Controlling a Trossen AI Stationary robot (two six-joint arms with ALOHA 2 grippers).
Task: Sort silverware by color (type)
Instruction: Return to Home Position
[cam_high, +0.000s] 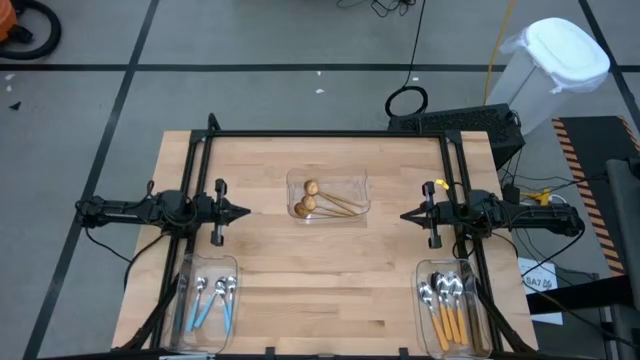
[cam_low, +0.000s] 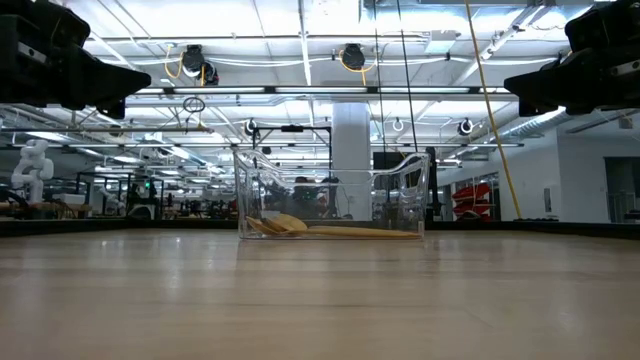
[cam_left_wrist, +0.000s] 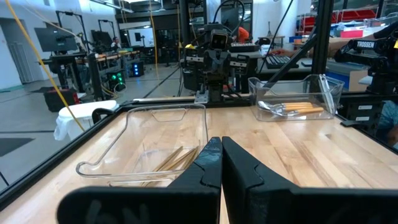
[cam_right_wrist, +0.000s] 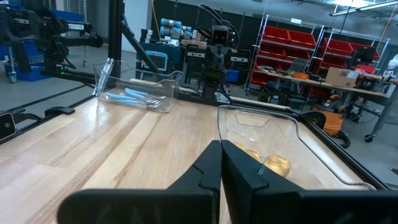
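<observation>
High view alone shows all three clear trays; low view catches only centre tray (cam_low: 400, 195). Gold spoons (cam_high: 318, 200), all-gold, in centre tray: three bowls countable. Blue-handled spoons (cam_high: 212, 300), three, silver bowls, in lower-left tray (cam_high: 210, 264). Orange-handled spoons (cam_high: 450, 308), about four, in lower-right tray (cam_high: 421, 272). Left gripper (cam_high: 243, 212) and right gripper (cam_high: 406, 215) flank centre tray, well apart from it. Wrist views show both claws pressed together.

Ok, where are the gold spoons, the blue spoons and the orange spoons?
gold spoons (cam_high: 311, 188): high view, on one spoon's bowl.
blue spoons (cam_high: 226, 314): high view, on a blue handle.
orange spoons (cam_high: 450, 322): high view, on an orange handle.
</observation>
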